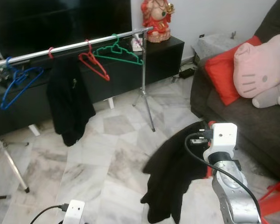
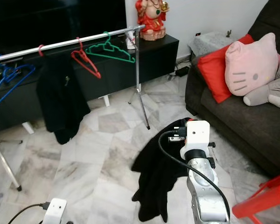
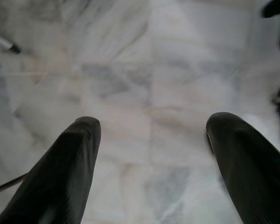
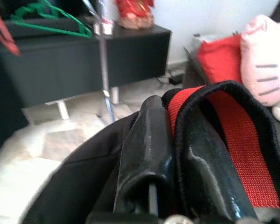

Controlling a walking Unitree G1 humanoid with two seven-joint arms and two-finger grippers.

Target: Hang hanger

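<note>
Marble floor (image 1: 107, 154), clothes rail (image 1: 70, 46), right hand (image 4: 177, 140) clamped on black garment (image 1: 172, 172), left hand (image 3: 151, 140) open

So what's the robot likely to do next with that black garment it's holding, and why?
Probably lift the right tool up toward the silver rail. It is shut on a black garment with a red strap, held low over the floor, while the rail stands farther ahead, with hangers already on it.
</note>
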